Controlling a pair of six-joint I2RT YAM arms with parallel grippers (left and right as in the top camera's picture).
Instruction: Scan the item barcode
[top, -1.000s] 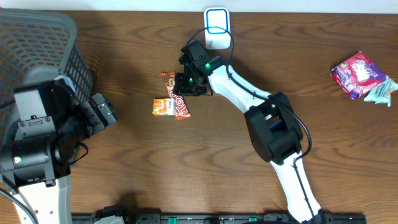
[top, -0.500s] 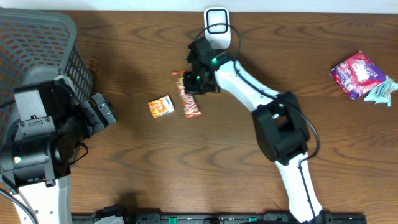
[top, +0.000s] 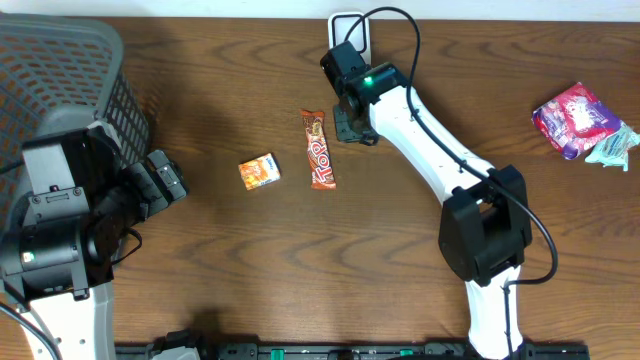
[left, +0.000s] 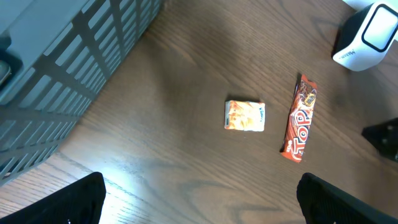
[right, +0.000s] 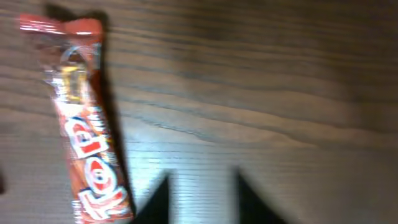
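Observation:
An orange-red TOP candy bar (top: 320, 150) lies flat on the brown table, lengthwise toward the white barcode scanner (top: 340, 20) at the far edge. My right gripper (top: 352, 128) hovers just right of the bar and below the scanner, nearly closed, with only bare wood between its fingers (right: 158, 202). In the right wrist view the bar (right: 87, 137) lies to the left of the gripper (right: 205, 202). My left gripper (left: 205, 208) stands wide open and empty at the left, and its view shows the bar (left: 300, 118) and the scanner (left: 367, 34) far off.
A small orange packet (top: 259, 172) lies left of the bar. A grey mesh basket (top: 70, 70) fills the far left corner. A pink packet (top: 575, 118) and a teal wrapper (top: 612, 148) sit at the far right.
The right gripper dragged the candy bar rightward away from the orange packet, let go of it, and moved up and right toward the scanner. The left arm stayed still.

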